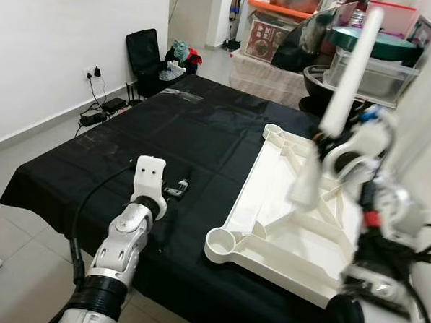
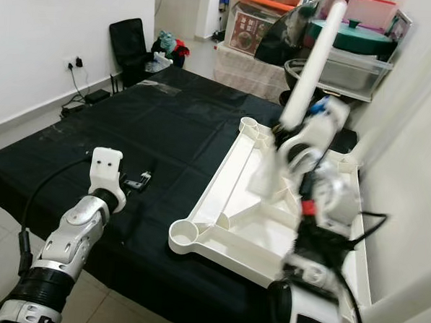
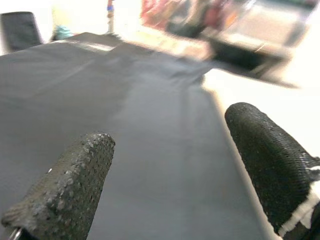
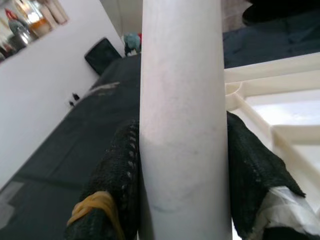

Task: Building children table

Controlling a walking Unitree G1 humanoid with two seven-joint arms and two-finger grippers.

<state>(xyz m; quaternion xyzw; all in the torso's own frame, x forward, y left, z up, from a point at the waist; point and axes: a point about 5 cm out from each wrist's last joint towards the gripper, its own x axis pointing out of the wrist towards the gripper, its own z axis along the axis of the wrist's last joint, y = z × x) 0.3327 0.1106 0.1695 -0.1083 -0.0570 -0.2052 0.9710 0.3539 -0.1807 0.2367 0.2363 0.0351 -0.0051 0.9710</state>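
Our right claw (image 2: 292,140) grips the white leg (image 2: 311,65) upright above the upturned tabletop (image 2: 226,227), nearest socket (image 2: 252,126) at ten o'clock; left claw (image 3: 170,185) gapes wide

The left arm (image 1: 124,243) is made of silver ribbed segments with a black cuff lower down, a white block with two small holes at the wrist, and a black cable looping alongside. Its fingers (image 3: 65,195) are black and dimpled. The right arm (image 2: 322,203) is silver and white with black wires and bits of red and blue; a yellow band wraps one of its fingers (image 4: 115,190).
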